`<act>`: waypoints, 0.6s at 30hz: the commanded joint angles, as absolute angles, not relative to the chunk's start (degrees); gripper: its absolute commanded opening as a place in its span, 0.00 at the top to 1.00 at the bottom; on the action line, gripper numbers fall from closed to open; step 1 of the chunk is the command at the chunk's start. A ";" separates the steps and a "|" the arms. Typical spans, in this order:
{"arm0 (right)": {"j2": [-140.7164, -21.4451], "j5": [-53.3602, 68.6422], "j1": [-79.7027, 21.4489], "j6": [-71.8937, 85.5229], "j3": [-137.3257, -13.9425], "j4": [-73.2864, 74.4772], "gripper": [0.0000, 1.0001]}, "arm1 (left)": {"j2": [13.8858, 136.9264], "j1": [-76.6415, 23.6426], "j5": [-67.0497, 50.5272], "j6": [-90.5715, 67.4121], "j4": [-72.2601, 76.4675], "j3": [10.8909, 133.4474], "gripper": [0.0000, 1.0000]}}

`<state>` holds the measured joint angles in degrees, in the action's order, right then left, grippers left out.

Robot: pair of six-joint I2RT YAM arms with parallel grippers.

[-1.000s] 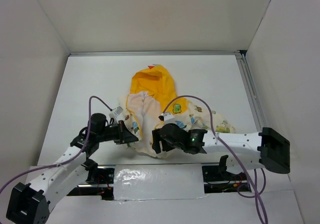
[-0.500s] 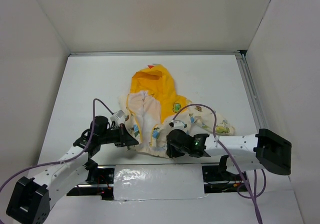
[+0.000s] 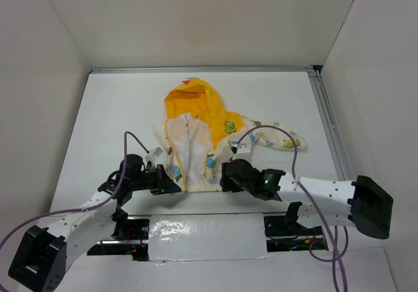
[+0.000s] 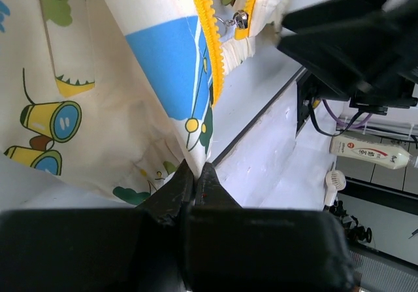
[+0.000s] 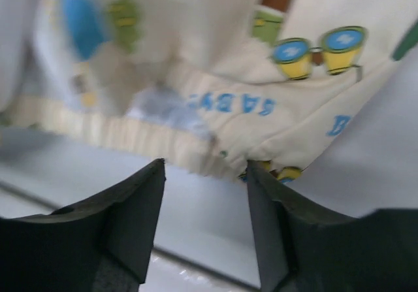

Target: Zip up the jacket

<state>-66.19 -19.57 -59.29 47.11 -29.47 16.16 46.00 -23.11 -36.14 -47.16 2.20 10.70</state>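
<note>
left gripper [image 4: 194, 178]: clenched on the jacket [image 3: 196, 132] hem corner | jacket: front open, flat on the table [image 3: 98, 129] between both arms, hood on the far side | right gripper [image 5: 206, 174]: fingers apart, hem just ahead, grasping nothing | risk: it could close on ribbing instead of the zipper slider [image 4: 240, 19]; the thin left pinch could slip under pull

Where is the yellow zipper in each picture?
Top external: the yellow zipper runs down the edge of the jacket's open front, just below the picture's middle.
Left wrist: the zipper is at top centre, running down the fabric edge.
Right wrist: it cannot be made out; the fabric there is blurred.
Shared landmark: the ribbed cream hem at the jacket's bottom.
</note>
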 commanded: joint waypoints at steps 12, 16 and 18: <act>-69.68 -25.83 -64.95 45.87 -43.05 16.08 0.30 | 48.60 -24.96 -34.72 -49.48 6.24 9.40 1.00; -77.85 -26.19 -63.03 45.79 -45.61 14.86 0.30 | 48.08 -25.14 -34.28 -49.40 4.67 10.11 1.00; -79.01 -24.62 -62.06 45.97 -44.83 11.01 0.30 | 47.55 -25.22 -34.02 -49.39 4.22 10.37 1.00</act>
